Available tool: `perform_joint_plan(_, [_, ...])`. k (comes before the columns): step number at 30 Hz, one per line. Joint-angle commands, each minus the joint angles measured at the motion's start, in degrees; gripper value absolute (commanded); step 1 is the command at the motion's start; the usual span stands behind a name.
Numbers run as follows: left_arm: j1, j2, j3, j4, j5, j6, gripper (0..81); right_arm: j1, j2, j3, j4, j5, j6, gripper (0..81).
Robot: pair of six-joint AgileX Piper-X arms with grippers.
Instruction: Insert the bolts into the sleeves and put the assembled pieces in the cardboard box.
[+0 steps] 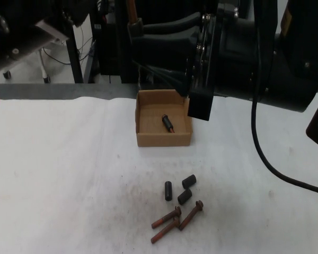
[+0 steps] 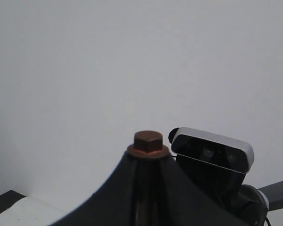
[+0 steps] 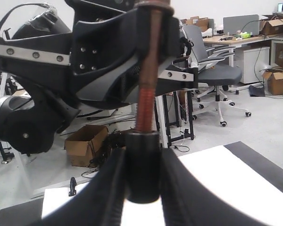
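the left gripper (image 2: 147, 160) is clamping its two black fingers (image 2: 118, 188) around a rust-brown hex-head metal bolt (image 2: 147, 142), gripping it just under the head, so the head is sticking out past the fingertips. in the right wrist view the same bolt (image 3: 146, 94) is running straight from the left gripper to a short black cylindrical sleeve (image 3: 142, 167). its reddish threaded end is meeting the sleeve's open mouth; how far it is sitting inside cannot be told. the right gripper (image 3: 142, 188) is squeezing that sleeve between its own dark fingers (image 3: 106, 193), which are pressing on both sides of it.

in the high view both black arms (image 1: 238, 47) are crowding the upper left, upper middle and upper right of the frame. they are hanging above a small brown cardboard box (image 1: 153, 139), which is sitting just above the centre on the white cloth-covered bench (image 1: 63, 174). one assembled piece (image 1: 168, 123), a bolt in a black sleeve, is lying tilted on the box floor. toward the lower middle of the frame three loose black sleeves (image 1: 168, 190) are lying close together. just below them three loose rust-brown bolts (image 1: 191, 214) are lying in a cluster over a faint dark smudge (image 1: 148, 185) on the cloth. these loose parts are lying well apart from the box.
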Motion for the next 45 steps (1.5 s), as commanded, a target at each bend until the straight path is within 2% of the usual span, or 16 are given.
perform_joint_plan(1, [-0.15,-0.35,-0.64,-0.18,0.14,0.52,0.1,-0.24,-0.08,-0.72,-1.47,0.08,0.06,0.8])
perform_joint_plan(8, [-0.15,-0.35,-0.64,-0.18,5.17,0.52,0.1,-0.24,-0.08,-0.72,-3.74,0.67,0.06,0.8])
perform_joint_plan(10, [-0.15,-0.35,-0.64,-0.18,6.19,0.52,4.3,-0.24,-0.08,-0.72,-3.94,0.67,0.06,0.8])
perform_joint_plan(12, [-0.15,-0.35,-0.64,-0.18,6.19,0.52,15.8,-0.24,-0.08,-0.72,-3.94,0.67,0.06,0.8])
perform_joint_plan(16, [-0.15,-0.35,-0.64,-0.18,4.14,-1.04,44.1,-0.24,-0.08,-0.72,-3.94,0.67,1.37,0.8])
perform_joint_plan(18, [-0.15,-0.35,-0.64,-0.18,2.89,-2.17,51.8,-0.24,-0.08,-0.72,-3.94,0.67,1.53,0.8])
perform_joint_plan(19, [-0.15,-0.35,-0.64,-0.18,2.77,-2.21,52.4,-0.24,-0.08,-0.72,-3.94,0.67,1.53,0.8])
perform_joint_plan(26, [-0.15,-0.35,-0.64,-0.18,2.38,-2.20,51.9,-0.24,-0.08,-0.72,-3.51,0.95,1.36,0.8])
perform_joint_plan(28, [0.33,-0.35,-0.64,-0.18,0.95,-2.20,48.8,-0.34,-0.08,-0.72,-1.74,4.89,1.35,0.8])
perform_joint_plan(30, [0.95,-0.35,-0.64,-0.18,-0.51,-2.07,40.6,-0.54,-0.08,-0.72,1.13,10.75,1.35,0.8])
perform_joint_plan(32, [1.93,-0.35,-0.64,0.10,-0.93,-1.21,27.9,-1.23,0.78,-1.47,5.16,16.29,1.35,0.8])
perform_joint_plan(33, [2.19,-0.35,-0.64,0.67,-0.92,-0.25,21.7,-1.79,1.45,-2.46,7.42,16.95,1.35,0.8])
perform_joint_plan(35, [2.64,-0.35,-0.64,2.57,-0.92,2.95,4.2,-3.50,4.19,-5.99,15.23,16.97,1.35,0.8])
perform_joint_plan(36, [2.67,-0.35,-0.64,4.18,-0.92,5.25,0.1,-4.20,6.10,-7.92,18.79,17.15,1.35,0.8])
perform_joint_plan(39, [2.64,-0.35,-0.64,9.35,-1.48,9.14,0.3,-6.68,12.86,-15.67,30.29,17.46,1.35,0.8])
perform_joint_plan(45, [2.64,-0.35,-0.64,23.48,-3.95,14.84,0.3,-9.38,29.13,-33.25,42.58,21.68,0.91,0.8])
